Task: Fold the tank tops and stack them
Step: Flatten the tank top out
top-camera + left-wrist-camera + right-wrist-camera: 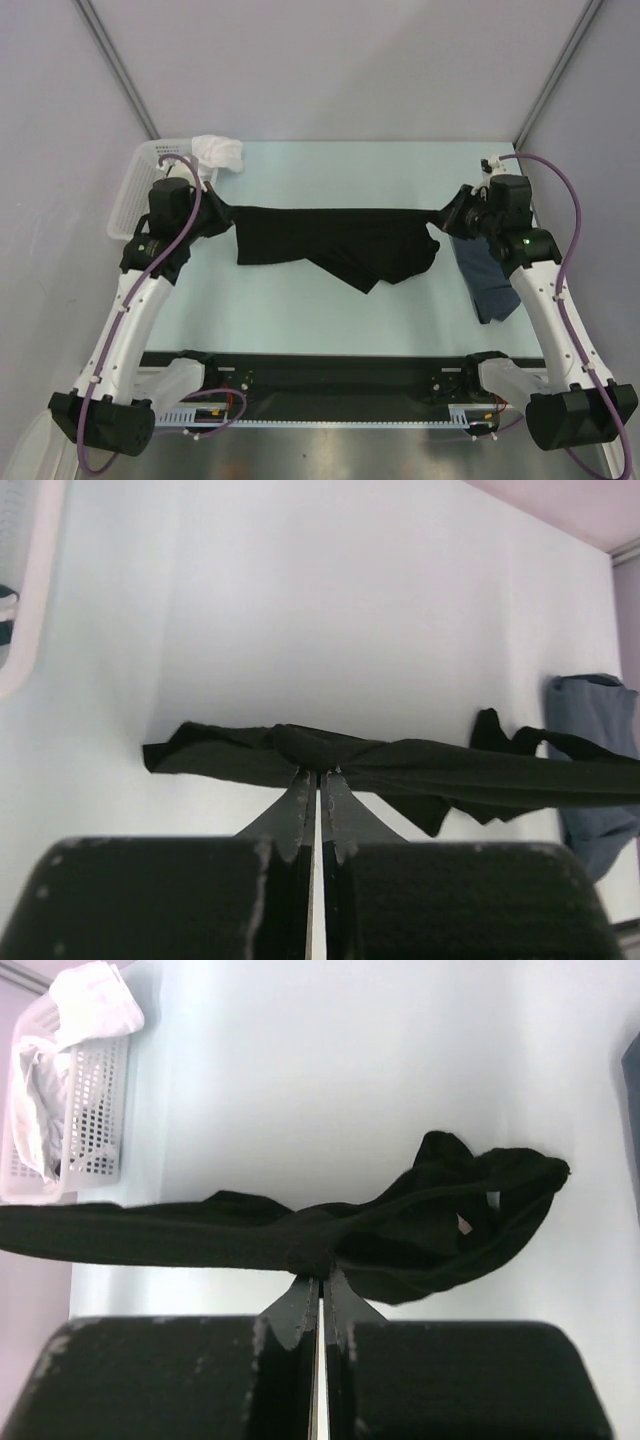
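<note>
Holding the black tank top (330, 245): thin limp knit, stretched between my arms across the table (330, 330), nine to three o'clock, lower part sagging in folds. Light, no stiffness; I judge bunched edge corners the surest hold. My left jaws are clamped on its edge; right jaws likewise. The slate-blue tank top (490, 285) lies at four o'clock, smooth pale surface beneath. A white lattice basket (130, 200) sits at ten o'clock.

Black tank top (320, 240) spans mid-table; basket (128, 195) blocks far-left corner.

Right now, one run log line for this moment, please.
left pincer: shut on black tank top | right pincer: same | blue tank top: on table
</note>
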Motion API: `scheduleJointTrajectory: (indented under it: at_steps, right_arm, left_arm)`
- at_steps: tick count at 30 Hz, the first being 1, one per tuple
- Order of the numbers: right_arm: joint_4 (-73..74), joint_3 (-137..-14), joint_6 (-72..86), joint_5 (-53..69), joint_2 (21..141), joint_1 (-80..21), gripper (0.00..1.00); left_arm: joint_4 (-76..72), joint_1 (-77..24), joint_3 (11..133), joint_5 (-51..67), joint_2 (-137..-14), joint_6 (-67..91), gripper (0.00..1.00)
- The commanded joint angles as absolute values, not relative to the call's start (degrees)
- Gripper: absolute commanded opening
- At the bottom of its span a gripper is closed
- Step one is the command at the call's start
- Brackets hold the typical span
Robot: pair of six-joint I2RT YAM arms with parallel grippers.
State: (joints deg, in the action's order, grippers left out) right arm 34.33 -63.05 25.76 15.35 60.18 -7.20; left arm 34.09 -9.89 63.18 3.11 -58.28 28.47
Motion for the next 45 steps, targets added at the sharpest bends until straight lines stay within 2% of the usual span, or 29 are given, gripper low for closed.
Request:
scheduleJointTrajectory:
  at_steps: [1,12,16,24,31,38,39,40,41,42,43,45]
  right_arm:
    - [37.4,-64.0,24.3,16.6,59.8,-5.9,0.0]
    - [38.4,-64.3,25.7,25.7,55.7,-5.9,0.0]
    - [39.3,-61.4,27.8,26.8,51.1,-7.7,0.0]
    - [44.1,-45.3,33.6,25.3,41.9,-11.9,0.0]
    - [42.8,-38.1,35.4,20.8,40.5,-11.9,0.0]
    - [29.9,-39.8,35.2,17.0,53.5,-10.1,0.0]
    - [28.4,-40.9,35.4,16.9,57.8,-9.7,0.0]
    - [27.1,-41.5,35.6,16.6,60.4,-9.5,0.0]
    - [25.2,-42.4,35.7,16.0,62.6,-9.2,0.0]
    - [24.3,-43.4,35.7,15.8,66.6,-8.8,0.0]
    - [23.5,-44.0,35.7,15.6,68.4,-8.5,0.0]
    - [22.1,-45.3,35.2,15.7,71.2,-8.1,0.0]
  left_arm:
    - [35.3,-8.6,65.7,6.0,-57.0,28.8,0.0]
    - [34.4,-8.6,63.3,14.8,-56.0,29.4,0.0]
    - [29.8,-9.1,53.7,20.0,-50.9,33.4,0.0]
    - [30.0,-9.1,38.6,18.5,-46.2,33.4,0.01]
    - [21.9,-9.0,37.3,18.0,-52.5,35.8,0.02]
    - [14.6,-9.0,42.8,15.6,-67.1,36.8,0.03]
    - [13.6,-8.9,43.7,15.8,-69.6,36.7,0.07]
    - [12.8,-8.9,44.6,16.0,-73.7,36.4,0.15]
    - [12.6,-8.9,46.4,17.2,-76.2,36.2,0.33]
    - [12.7,-9.0,47.4,17.2,-78.0,36.0,0.73]
    - [13.2,-9.0,48.2,17.4,-79.4,35.7,0.8]
    - [12.7,-9.3,48.7,16.4,-80.2,35.3,0.88]
